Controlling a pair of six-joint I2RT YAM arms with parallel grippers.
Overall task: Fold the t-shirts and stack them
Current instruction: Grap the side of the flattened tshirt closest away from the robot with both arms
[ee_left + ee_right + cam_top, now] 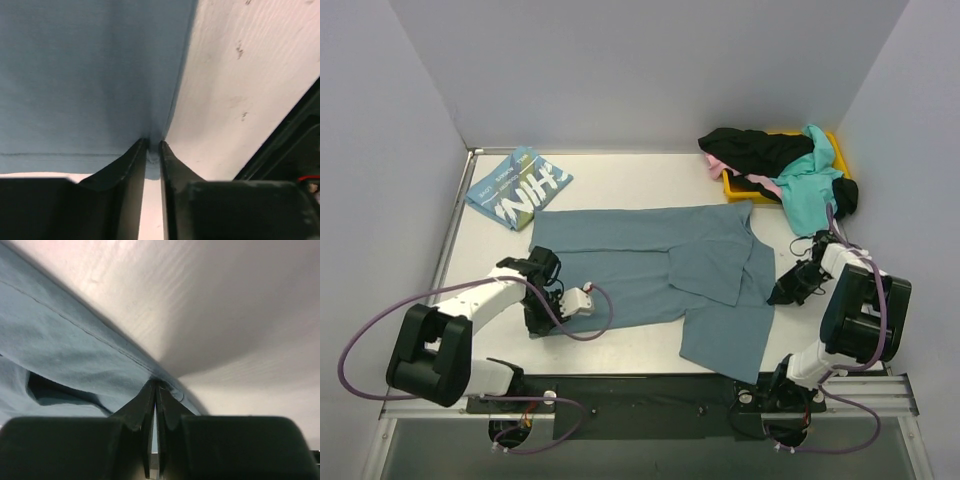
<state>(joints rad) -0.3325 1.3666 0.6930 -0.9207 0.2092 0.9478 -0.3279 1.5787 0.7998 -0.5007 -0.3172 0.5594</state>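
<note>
Now, down on the desk: spread wide across the middle, the teal shirt, mostly flat, one flap folded over toward the right and a longer panel reaching to the near edge.

Over to the left hand: planted low at the shirt's near left corner, right where cloth meets bare desk. Up close on the wrist view, left hand all but closed, only a sliver of gap, nipping a thin ridge of the teal shirt at its side edge. Hem stitching running across just beside the tips; white desk off to the right.

Across to the right hand: down at the shirt's right edge, near the folded flap, well apart from the left. Close view again, right hand squeezed nearly together, clamped on the seamed edge of the teal shirt, cloth bunching into a small fold on the left, pale desk filling the rest.

So, gripped at two sides, stretched between both hands.

Elsewhere: far left corner, lettered shirt, light blue, folded into a small rectangle, just beyond the teal shirt's far left corner. Far right, yellow bin with a heap spilling over it: black shirt on top, a bit of pink shirt peeking out at the left, turquoise shirt draped down the near right side.
</note>
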